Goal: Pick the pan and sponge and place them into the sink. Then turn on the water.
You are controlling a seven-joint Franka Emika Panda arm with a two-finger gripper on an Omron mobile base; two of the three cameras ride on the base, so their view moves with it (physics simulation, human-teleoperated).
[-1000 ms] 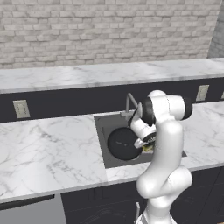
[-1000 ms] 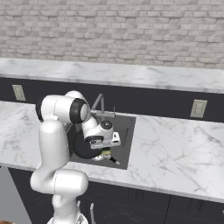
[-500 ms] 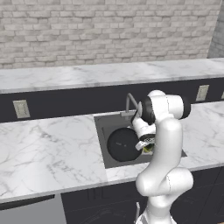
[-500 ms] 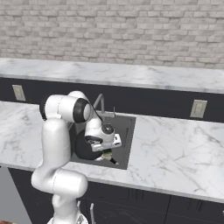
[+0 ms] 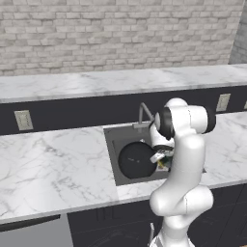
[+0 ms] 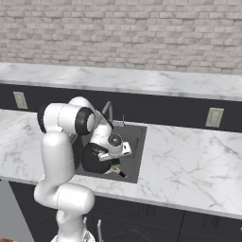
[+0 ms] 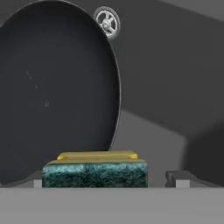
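Note:
The black pan point(image 7: 57, 87) lies flat in the dark grey sink point(image 7: 175, 87), partly covering the silver drain point(image 7: 107, 22). Beside the pan's rim sits the sponge point(image 7: 94, 173), green side toward the hand camera and yellow behind. My gripper point(image 7: 107, 180) is low in the basin and open, its fingertips point(image 7: 178, 178) on either side of the sponge, with a clear gap on the right. From the base cameras, the gripper point(image 5: 161, 161) hangs over the sponge point(image 5: 163, 165) at the right edge of the pan point(image 5: 136, 160). No water comes from the faucet point(image 5: 144, 112).
White marble counter point(image 5: 53, 164) flanks the sink point(image 6: 134, 137) on both sides. A dark backsplash with wall outlets point(image 6: 214, 117) runs behind the faucet point(image 6: 108, 109), below a higher marble ledge and brick wall. My own arm point(image 6: 61, 151) rises close to the basin's left rim.
The jaws have spread wider, and the sponge now sits loose between them in the sink. The arm has barely moved.

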